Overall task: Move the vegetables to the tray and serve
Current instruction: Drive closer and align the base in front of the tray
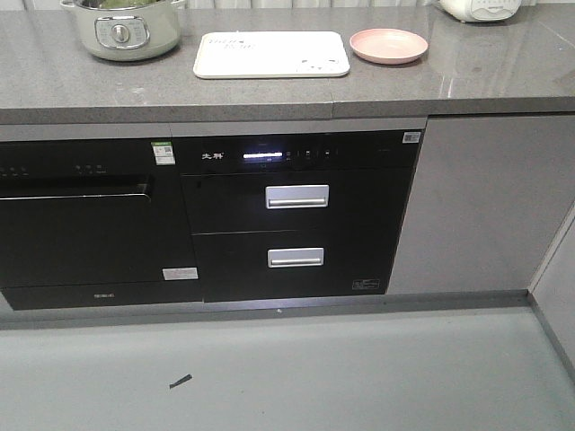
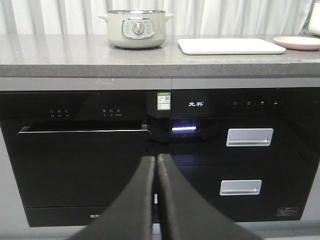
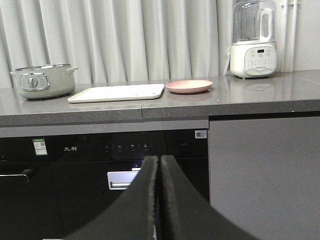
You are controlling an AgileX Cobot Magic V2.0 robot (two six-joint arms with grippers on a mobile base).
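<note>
The cream tray (image 1: 269, 54) lies flat on the grey counter, with nothing on it; it also shows as tray (image 2: 230, 46) and tray (image 3: 117, 93) from the wrists. Of the vegetables I see only a sliver of green (image 1: 115, 4) inside the pale green pot (image 1: 121, 31) at the frame's top edge. My left gripper (image 2: 156, 158) is shut and holds nothing, in front of the black appliances. My right gripper (image 3: 159, 158) is shut and holds nothing too, above counter height. Neither arm appears in the exterior view.
A round pink plate (image 1: 388, 45) sits right of the tray. A white blender (image 3: 252, 40) stands at the counter's far right. Under the counter edge (image 1: 269, 112) are a black dishwasher (image 1: 81, 224) and two drawers with silver handles (image 1: 296, 197). A small dark scrap (image 1: 180, 382) lies on the floor.
</note>
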